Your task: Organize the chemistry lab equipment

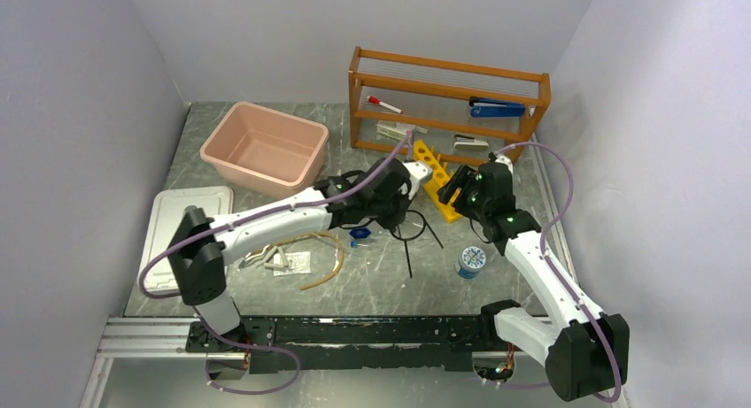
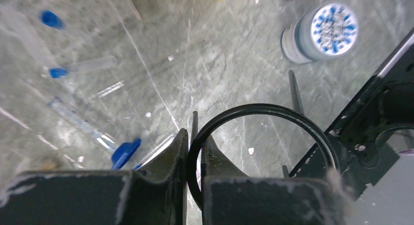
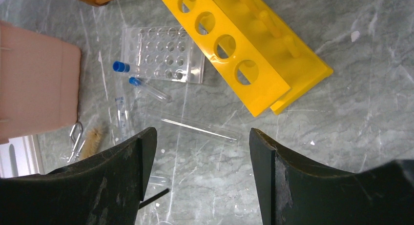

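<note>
My left gripper point(image 2: 195, 147) is shut on the rim of the black wire ring stand point(image 2: 263, 108), one finger inside the ring and one outside. From above, the left gripper point(image 1: 394, 215) sits mid-table over the stand point(image 1: 416, 227), whose legs splay toward the front. Small blue-capped tubes point(image 2: 57, 72) lie just left of it. My right gripper point(image 3: 202, 152) is open above bare table, a clear glass tube point(image 3: 200, 127) lying ahead of it. It point(image 1: 452, 188) hovers by the yellow rack. Tan rubber tubing point(image 1: 328, 257) and silvery tongs point(image 1: 261, 256) lie front left.
A yellow test tube rack point(image 3: 244, 49) and a clear well plate point(image 3: 163, 54) lie ahead of the right gripper. A pink tub point(image 1: 266, 147), a wooden shelf point(image 1: 447, 98), a white lid point(image 1: 181, 218) and a round blue-and-white-topped jar point(image 1: 472, 260) stand around.
</note>
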Available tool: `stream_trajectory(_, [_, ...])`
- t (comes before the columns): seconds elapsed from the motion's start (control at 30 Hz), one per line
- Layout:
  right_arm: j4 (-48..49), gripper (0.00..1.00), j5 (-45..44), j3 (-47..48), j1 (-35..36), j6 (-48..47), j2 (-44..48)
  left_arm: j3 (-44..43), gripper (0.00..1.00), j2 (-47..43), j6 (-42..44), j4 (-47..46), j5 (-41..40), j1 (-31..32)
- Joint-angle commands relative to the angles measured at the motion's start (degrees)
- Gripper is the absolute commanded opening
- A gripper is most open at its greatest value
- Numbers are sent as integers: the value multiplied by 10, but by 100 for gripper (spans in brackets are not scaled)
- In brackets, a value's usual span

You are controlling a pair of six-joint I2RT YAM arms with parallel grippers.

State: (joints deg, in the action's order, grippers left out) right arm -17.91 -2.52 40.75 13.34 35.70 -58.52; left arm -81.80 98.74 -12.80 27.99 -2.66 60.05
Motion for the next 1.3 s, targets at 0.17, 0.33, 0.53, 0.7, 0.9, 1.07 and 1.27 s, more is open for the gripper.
stream_trajectory(0.17, [2,73,46,45,-5,-24,-9,-109,5,-114,16,31,-35,-162])
stream_trajectory(0.33, [9,74,62,52,-6,-16,-18,-152,5,-116,22,57,-73,-297])
stream_trajectory(0.53, [26,74,81,46,-5,-8,-27,-190,5,-57,14,86,-85,-455])
stream_trajectory(0.7, [28,74,82,44,-6,-9,-32,-206,5,17,-10,103,-72,-549])
stream_trajectory(0.9, [37,74,94,37,-5,-3,-39,-216,5,76,-12,101,-74,-587])
stream_trajectory(1.07, [41,73,95,36,-5,0,-51,-244,5,110,-5,125,-108,-594])
stream_trajectory(1.27, [46,72,96,45,-5,2,-67,-223,5,53,9,85,-58,-595])
